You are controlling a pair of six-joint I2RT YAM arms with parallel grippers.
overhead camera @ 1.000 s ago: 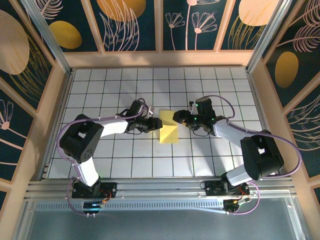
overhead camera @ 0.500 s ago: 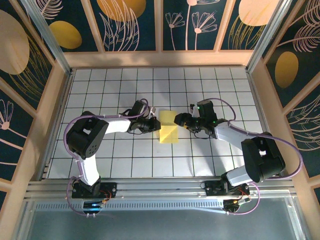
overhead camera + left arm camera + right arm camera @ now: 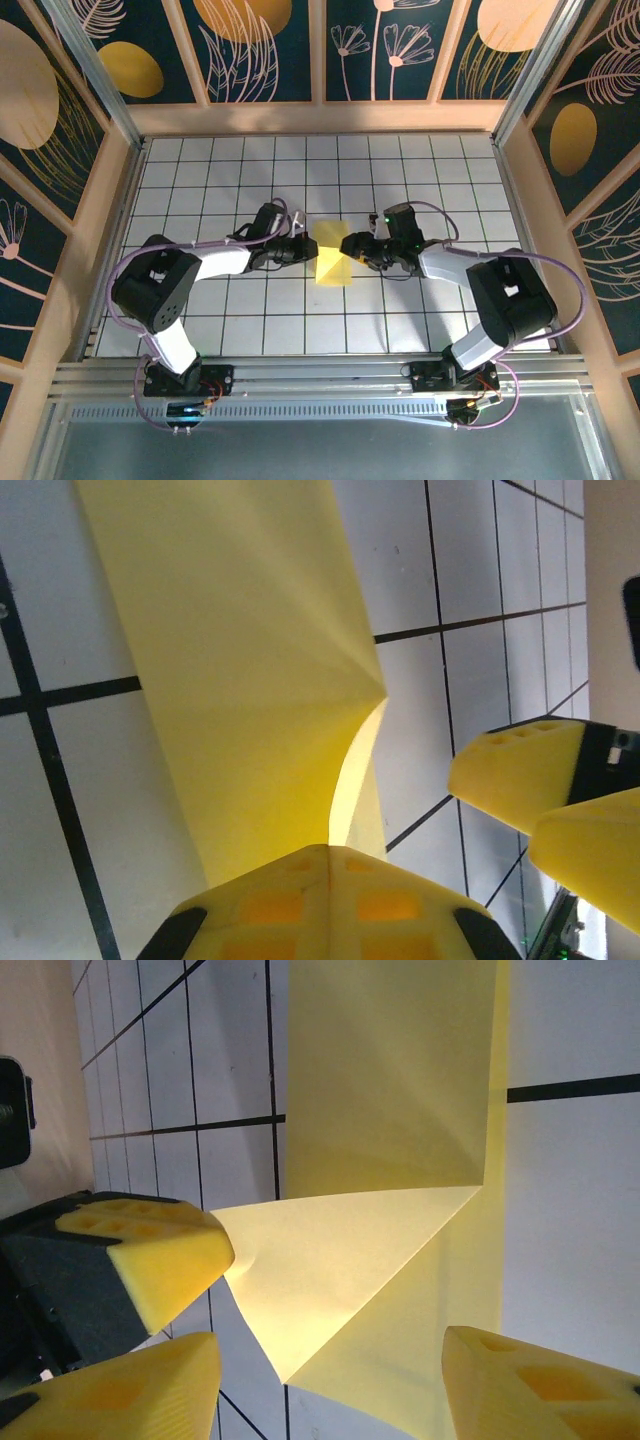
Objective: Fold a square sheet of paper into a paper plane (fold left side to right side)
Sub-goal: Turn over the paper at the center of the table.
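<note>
Flimsy paper (image 3: pixel 331 264) in the middle of the desk (image 3: pixel 420 180)
It looked light and limp and would've creased easily, so I'd pinch a corner. Left gripper (image 3: pixel 304 247) was clamped on the raised flap; right gripper (image 3: pixel 349 245) was apart, close at the other side.

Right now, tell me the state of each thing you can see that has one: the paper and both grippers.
square sheet of paper: creased, lying on the table, one pointed flap lifted off it.
left gripper: shut on the tip of that flap.
right gripper: open, fingers standing either side of the paper, gripping nothing.
</note>
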